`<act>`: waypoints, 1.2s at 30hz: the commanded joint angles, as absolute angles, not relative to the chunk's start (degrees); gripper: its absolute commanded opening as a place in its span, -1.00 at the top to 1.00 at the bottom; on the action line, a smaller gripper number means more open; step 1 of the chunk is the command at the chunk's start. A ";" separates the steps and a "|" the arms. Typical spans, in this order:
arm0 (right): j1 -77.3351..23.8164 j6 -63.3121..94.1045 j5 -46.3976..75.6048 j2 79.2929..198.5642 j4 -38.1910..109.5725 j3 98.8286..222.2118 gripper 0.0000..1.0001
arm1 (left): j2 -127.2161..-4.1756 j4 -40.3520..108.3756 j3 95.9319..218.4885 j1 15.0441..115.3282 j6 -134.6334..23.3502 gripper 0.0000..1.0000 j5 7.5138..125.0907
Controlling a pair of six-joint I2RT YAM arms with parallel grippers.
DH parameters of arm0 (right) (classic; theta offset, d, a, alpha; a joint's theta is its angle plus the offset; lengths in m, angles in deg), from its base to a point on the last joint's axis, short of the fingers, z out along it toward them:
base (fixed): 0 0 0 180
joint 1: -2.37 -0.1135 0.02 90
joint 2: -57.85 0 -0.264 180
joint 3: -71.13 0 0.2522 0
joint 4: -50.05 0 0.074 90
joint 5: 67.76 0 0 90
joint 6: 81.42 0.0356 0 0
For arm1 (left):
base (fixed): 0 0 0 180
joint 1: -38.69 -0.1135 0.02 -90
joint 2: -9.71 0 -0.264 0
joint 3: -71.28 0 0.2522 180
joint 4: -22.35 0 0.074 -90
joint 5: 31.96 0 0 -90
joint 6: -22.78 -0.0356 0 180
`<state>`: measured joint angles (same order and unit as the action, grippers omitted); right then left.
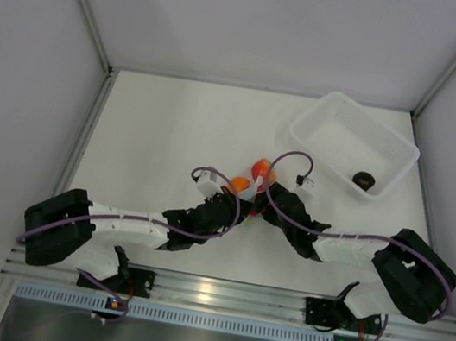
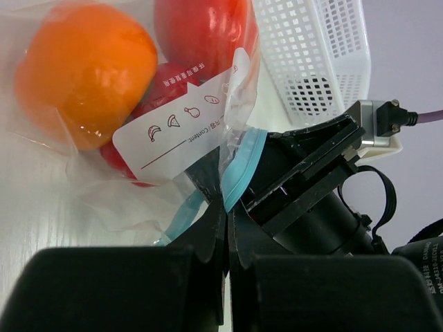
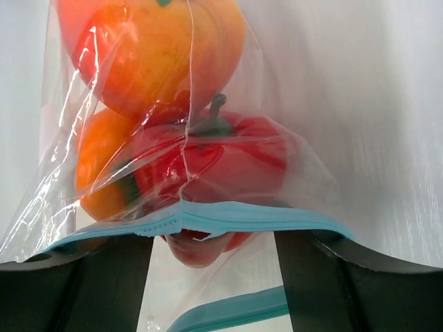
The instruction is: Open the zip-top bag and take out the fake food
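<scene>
While the left end effector (image 2: 226,207) pinches it and the right end effector (image 3: 213,241) gapes, the zip-top bag (image 1: 253,178) points zip-end nearward.

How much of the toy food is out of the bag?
Done: one dark piece sits in the white tray. In hand: the left gripper pinches the blue strip of the zip-top bag, and the mouth looks parted. To do: two orange fruits and the red pepper are inside the bag.

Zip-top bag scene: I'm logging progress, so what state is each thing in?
zip-top bag, zip strips parted
left tool, shut on the bag's zip edge
right tool, fingers apart, open
orange fruits, inside the bag
red pepper, inside the bag
dark piece, out, lying in the tray
tray, upright
</scene>
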<state>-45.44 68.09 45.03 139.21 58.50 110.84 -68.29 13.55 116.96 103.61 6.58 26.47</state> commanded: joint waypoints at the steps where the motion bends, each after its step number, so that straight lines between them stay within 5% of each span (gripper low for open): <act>1: -41.49 60.98 52.75 141.87 50.09 114.85 -0.32 | -65.53 11.86 115.02 105.40 8.36 1.00 30.27; 6: -37.98 54.11 45.63 147.58 48.15 120.03 -0.60 | -65.26 11.86 114.48 105.40 8.72 1.00 29.83; 11: -37.36 49.47 42.47 153.46 48.59 123.81 -0.63 | -65.96 11.86 114.92 105.40 8.72 1.00 30.27; 13: -36.92 47.88 41.24 155.48 49.11 125.75 -0.56 | -65.96 11.86 114.84 105.40 8.63 1.00 30.01; 17: -36.39 46.02 41.23 157.43 50.78 125.85 0.06 | -65.88 11.95 114.14 105.22 8.28 1.00 28.95; 36: -45.00 42.24 40.00 135.38 41.03 117.77 0.15 | -67.10 20.11 122.74 103.73 -0.95 1.00 19.11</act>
<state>-42.52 44.94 37.03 138.77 45.08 119.47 -67.35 17.81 117.77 104.07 3.26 21.86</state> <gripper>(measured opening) 0.706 0.022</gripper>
